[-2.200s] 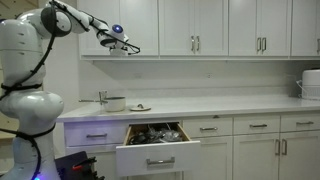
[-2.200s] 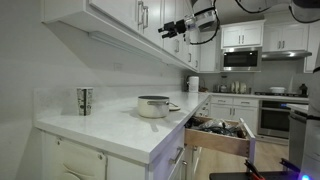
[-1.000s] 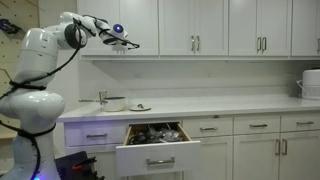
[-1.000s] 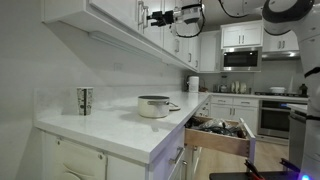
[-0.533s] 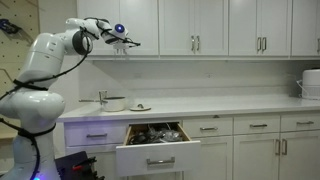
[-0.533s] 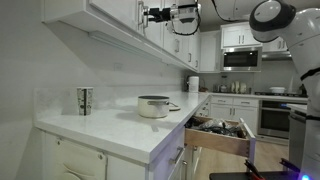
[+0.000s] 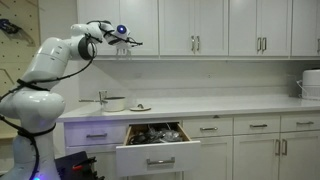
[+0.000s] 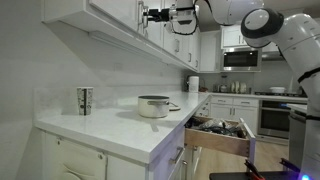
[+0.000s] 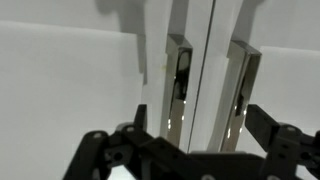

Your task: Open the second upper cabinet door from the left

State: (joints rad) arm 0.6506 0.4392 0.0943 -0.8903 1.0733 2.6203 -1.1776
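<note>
Claw (image 9: 197, 125) jaws stand apart before second upper cabinet door (image 9: 285, 70) (shut, long axis upright); its vertical bar handle (image 9: 240, 95) sits beside the neighbour's handle (image 9: 180, 85). Below the bench (image 7: 230, 106), a drawer (image 7: 158, 158) stands open.

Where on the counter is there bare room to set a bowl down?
The long stretch of counter between the small flat object and the white appliance is bare. It is mostly bare too around the pot, and the open drawer is full.

The pincer (image 9: 188, 140) gapes wide in front of two silver bar handles (image 9: 181, 75) flanking a seam (image 9: 210, 60).
</note>
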